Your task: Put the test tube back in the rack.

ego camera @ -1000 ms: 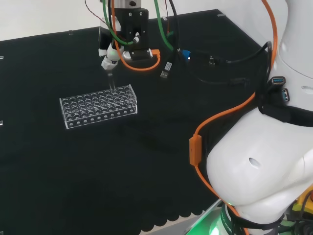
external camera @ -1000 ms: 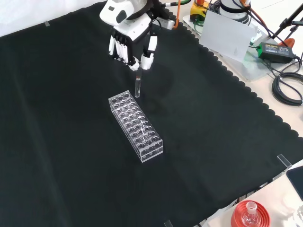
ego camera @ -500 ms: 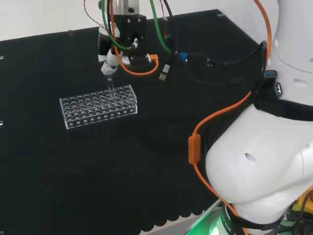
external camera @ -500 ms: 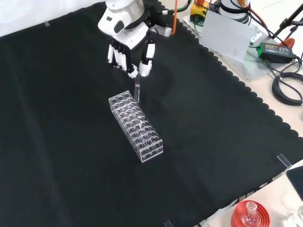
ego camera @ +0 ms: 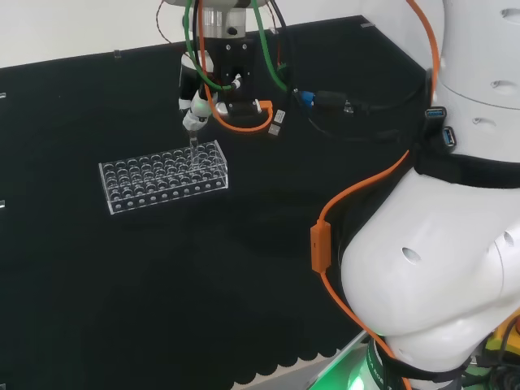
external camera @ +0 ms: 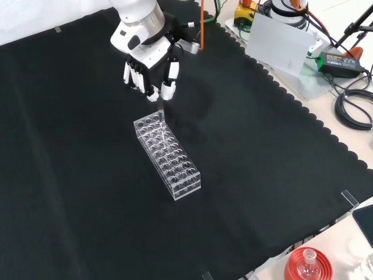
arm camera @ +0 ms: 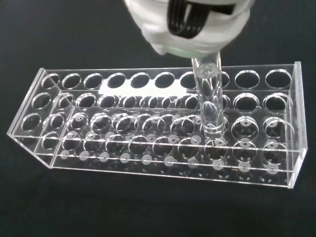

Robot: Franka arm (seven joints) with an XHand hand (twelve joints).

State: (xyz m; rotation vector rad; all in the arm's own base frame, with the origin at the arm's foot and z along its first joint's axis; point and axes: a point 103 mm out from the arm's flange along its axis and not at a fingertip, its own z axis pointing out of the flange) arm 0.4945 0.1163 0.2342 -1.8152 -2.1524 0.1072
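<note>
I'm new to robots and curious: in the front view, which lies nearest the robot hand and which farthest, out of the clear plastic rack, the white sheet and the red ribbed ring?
1. Clear plastic rack, just below the robot hand.
2. White sheet, upper right.
3. Red ribbed ring, bottom right corner.

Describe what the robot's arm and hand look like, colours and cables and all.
The arm has bulky glossy white links, with orange, green and black cables running along it and an orange clip. The hand is white with black segments on its fingers.
</note>
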